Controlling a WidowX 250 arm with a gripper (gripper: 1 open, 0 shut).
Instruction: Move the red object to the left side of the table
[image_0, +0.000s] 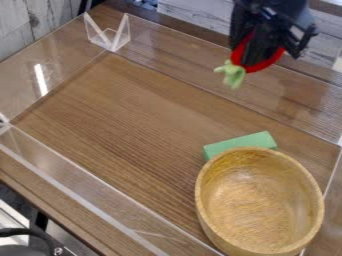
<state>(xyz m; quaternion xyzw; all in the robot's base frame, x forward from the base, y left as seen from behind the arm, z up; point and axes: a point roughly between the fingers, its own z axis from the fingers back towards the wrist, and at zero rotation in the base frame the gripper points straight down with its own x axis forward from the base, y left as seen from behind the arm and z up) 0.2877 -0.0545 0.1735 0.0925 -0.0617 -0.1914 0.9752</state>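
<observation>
- Camera view: the gripper (262, 48) is seen at the upper right, dark and somewhat blurred, hanging above the far part of the table (134, 110).
- The red object (254, 57) is clamped between the closed fingers and held in the air, clear of the tabletop.
- Its red body is largely tucked under the gripper; only the lower red curve is visible.
- Its long axis is seen running diagonally, from the red body at upper right down to the green leafy end at lower left.
- The green end is pointed down and to the left, toward the middle of the table.
- A flat green block (239, 146) is seen lying on the wood at lower right, touching the rim of a wooden bowl (261, 205).
- The clear acrylic wall (54, 165) is seen along the near left edge.
</observation>
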